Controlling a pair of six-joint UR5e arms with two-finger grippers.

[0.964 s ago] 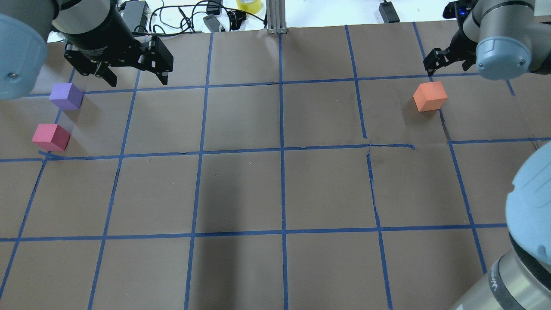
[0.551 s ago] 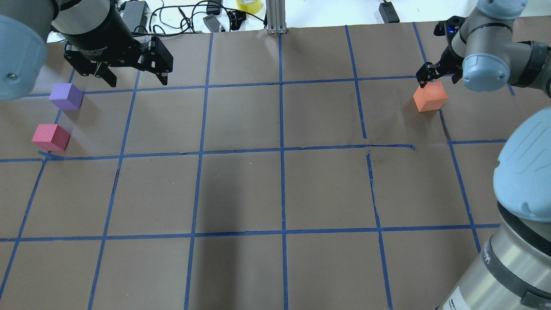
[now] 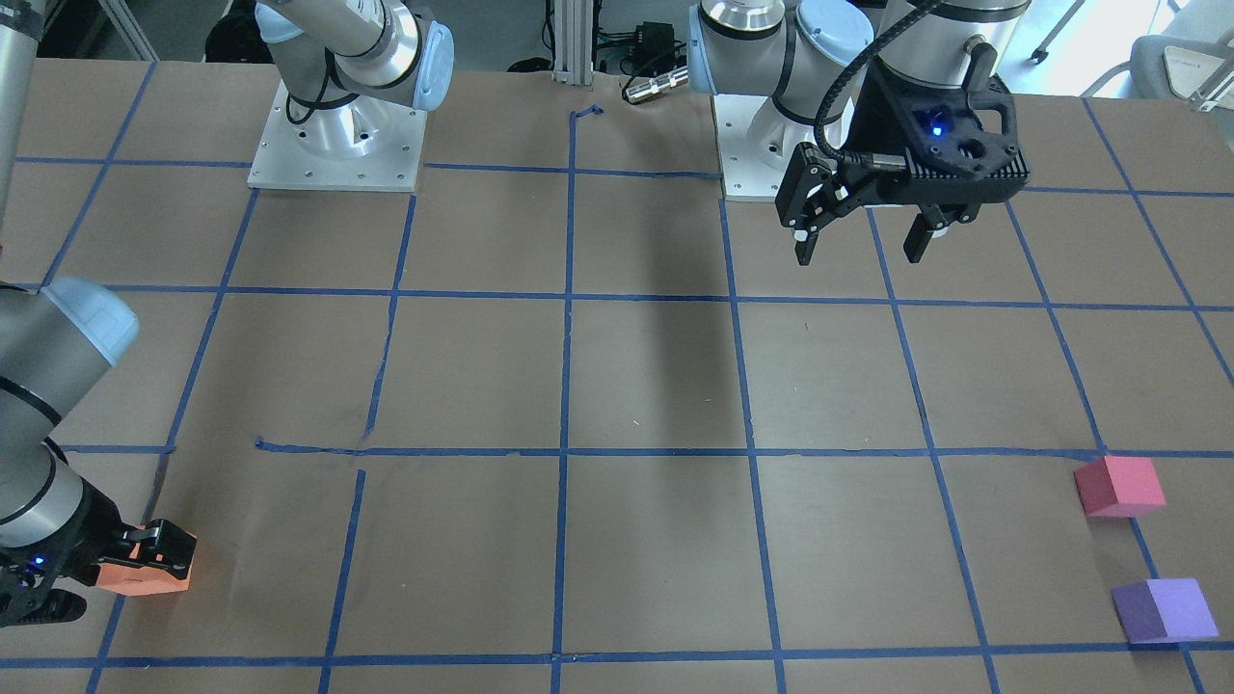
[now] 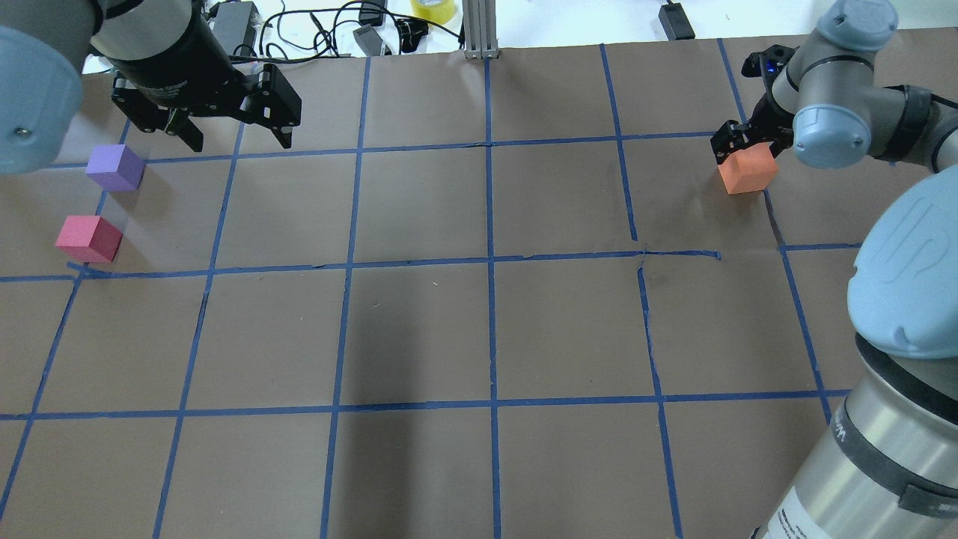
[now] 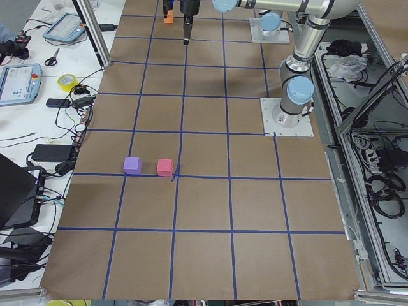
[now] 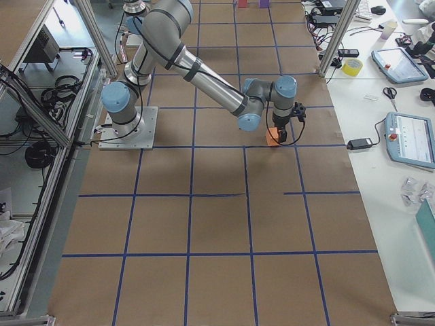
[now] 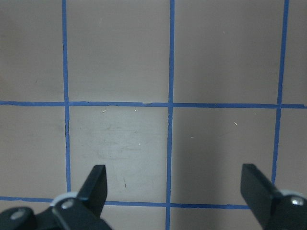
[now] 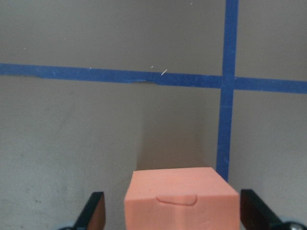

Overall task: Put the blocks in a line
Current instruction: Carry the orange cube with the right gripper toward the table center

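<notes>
Line unstarted: right tool (image 8: 175,213) wide astride orange foam cube (image 4: 748,176), 2 o'clock; left tool (image 7: 175,177) wide, empty.

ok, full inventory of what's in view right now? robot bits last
orange block: one, orange, on the table's right side in the overhead view, between the right claw's fingers.
pinkish-red block: one, pinkish-red, on the table at the left edge.
purple block: one, purple, just beyond the pinkish-red block and apart from it.
table: one, covered in brown paper with a blue tape grid.
tape roll: one, yellow, past the table's far edge.
cables: several, black, beside the tape roll.
tablet-like screens: two, grey-blue, on the bench past the far edge.
left claw: one, black, open and empty, hovering above the table.
right claw: one, black, open, lowered around the orange block.
</notes>
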